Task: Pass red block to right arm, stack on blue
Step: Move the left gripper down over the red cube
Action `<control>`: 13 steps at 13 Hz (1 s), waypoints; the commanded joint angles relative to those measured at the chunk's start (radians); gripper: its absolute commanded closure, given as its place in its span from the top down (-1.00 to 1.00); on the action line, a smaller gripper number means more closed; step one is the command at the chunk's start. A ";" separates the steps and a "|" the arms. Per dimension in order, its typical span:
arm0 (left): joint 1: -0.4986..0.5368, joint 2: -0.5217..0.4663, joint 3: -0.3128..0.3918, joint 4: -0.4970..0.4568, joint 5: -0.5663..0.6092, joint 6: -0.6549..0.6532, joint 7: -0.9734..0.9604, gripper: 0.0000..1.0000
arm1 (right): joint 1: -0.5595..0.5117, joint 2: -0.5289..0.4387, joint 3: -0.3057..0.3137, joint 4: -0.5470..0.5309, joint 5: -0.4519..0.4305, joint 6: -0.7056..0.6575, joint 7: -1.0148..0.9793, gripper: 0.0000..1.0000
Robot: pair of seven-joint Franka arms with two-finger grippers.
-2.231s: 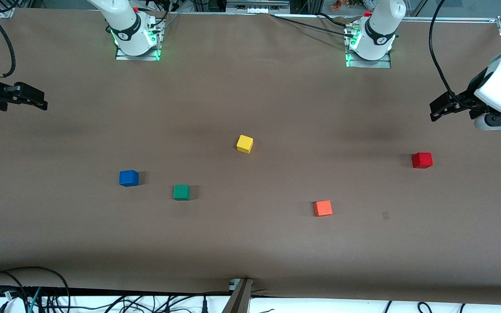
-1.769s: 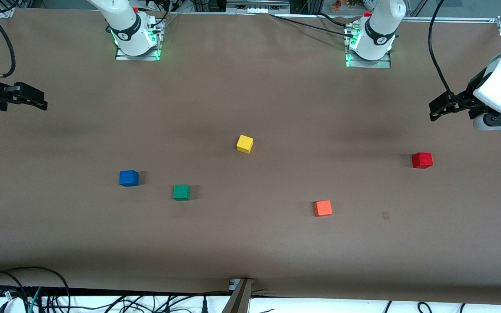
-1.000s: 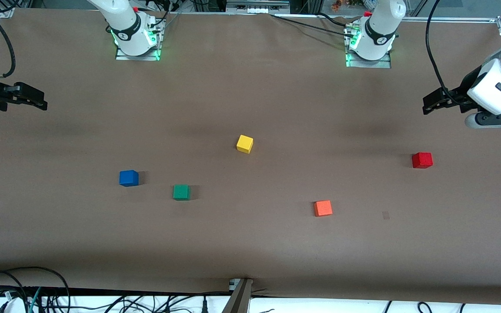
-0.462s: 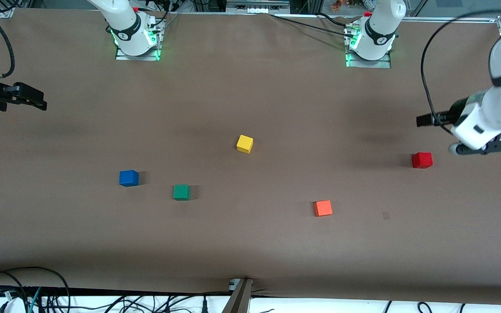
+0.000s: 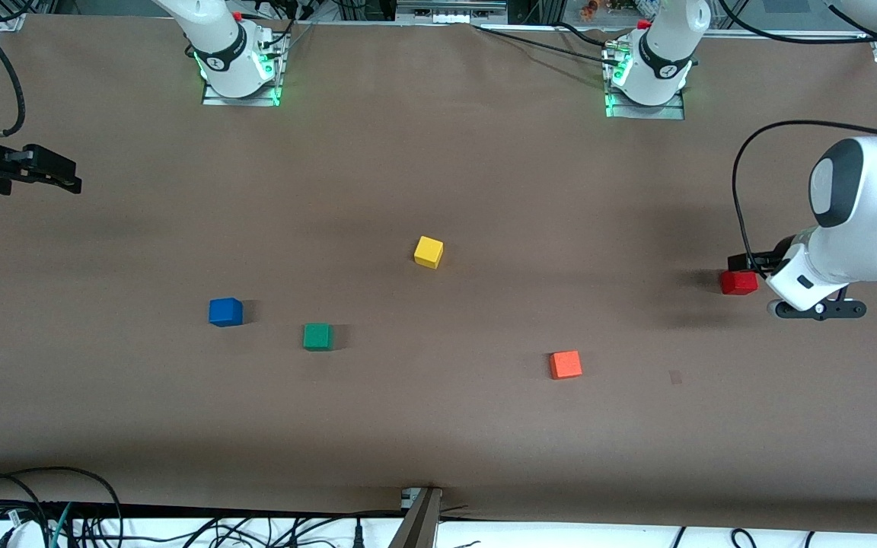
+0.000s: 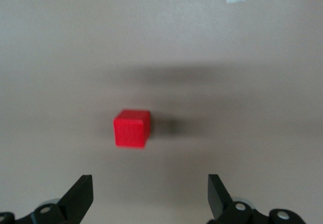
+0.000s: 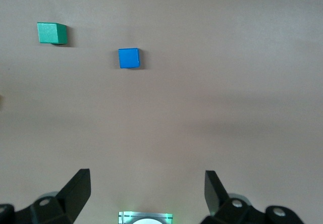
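Swinging down from its raised post at the table's edge, the left arm is now lowering the left gripper [image 5: 747, 262] toward the red block [image 5: 738, 282], which sits untouched on the brown table [image 5: 438, 426] toward the left arm's end. Seen from the left wrist, the red block [image 6: 132, 128] lies ahead of the two black fingertips [image 6: 81, 196], which stand wide apart with nothing between them; the block is not yet between the fingers, so the grasp has not begun. At the opposite end of the table the right arm waits, unmoved across the sequence, its right gripper [image 5: 43, 171] hanging over bare table with fingers likewise spread wide and empty in the right wrist view. The blue cube [image 5: 225, 312] rests toward the right arm's end, just beside the green cube [image 5: 317, 336], which lies slightly nearer the front camera. A yellow cube [image 5: 428, 252] sits mid-table and an orange-red cube [image 5: 565, 364] lies nearer the camera. The approach suggests the pick-up is imminent; the handover and the stacking are all still to come.
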 commanded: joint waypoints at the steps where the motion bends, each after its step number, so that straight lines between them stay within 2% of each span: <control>1: 0.060 -0.013 -0.007 -0.132 0.037 0.175 0.076 1.00 | -0.009 0.013 0.005 0.029 -0.006 -0.006 -0.013 1.00; 5: 0.105 0.048 -0.005 -0.243 0.040 0.406 0.131 1.00 | -0.009 0.013 0.005 0.029 -0.005 -0.006 -0.012 1.00; 13: 0.146 0.099 -0.005 -0.322 0.069 0.558 0.182 1.00 | -0.009 0.013 0.005 0.029 0.000 -0.005 -0.012 1.00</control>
